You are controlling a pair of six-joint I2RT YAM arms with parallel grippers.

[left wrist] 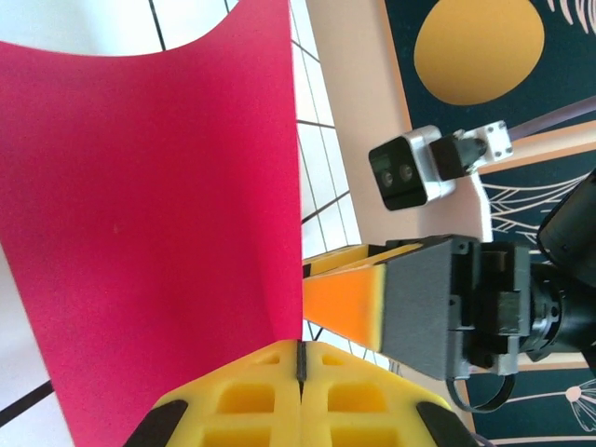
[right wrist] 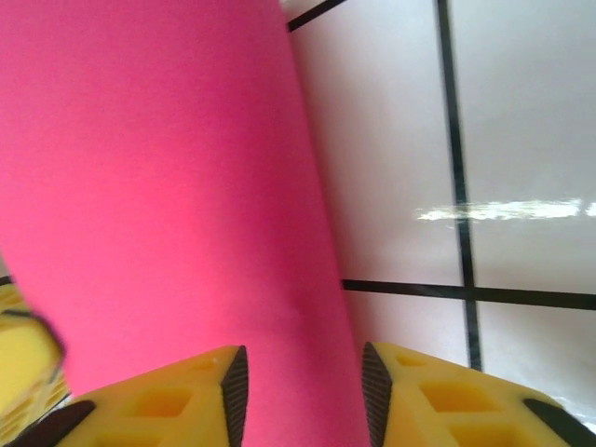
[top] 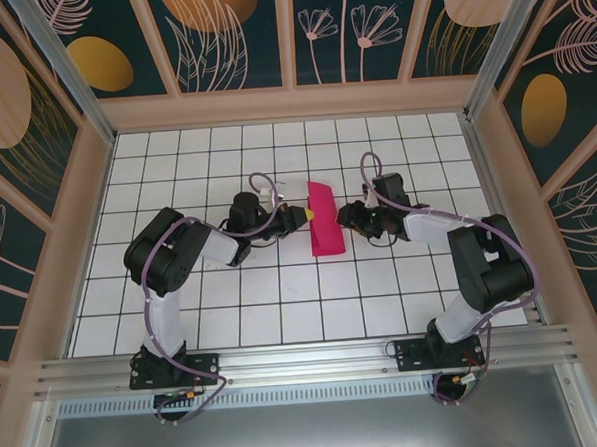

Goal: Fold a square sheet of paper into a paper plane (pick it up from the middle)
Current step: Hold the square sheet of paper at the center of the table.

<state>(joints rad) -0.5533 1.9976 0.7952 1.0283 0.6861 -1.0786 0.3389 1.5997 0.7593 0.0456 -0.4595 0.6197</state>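
At the centre of the overhead view, the paper point(top: 323, 222) stands with its long axis up-down the frame, the left gripper point(top: 304, 214) clamped tight on its left edge, the right gripper point(top: 340, 218) half-open astride its right edge.

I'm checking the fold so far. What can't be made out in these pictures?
Top view: the paper's creases, too small.
Left wrist view: the paper's left side, cut off by the frame; its lower edge, behind the left fingers.
Right wrist view: whether the right fingers touch the paper, blurred.
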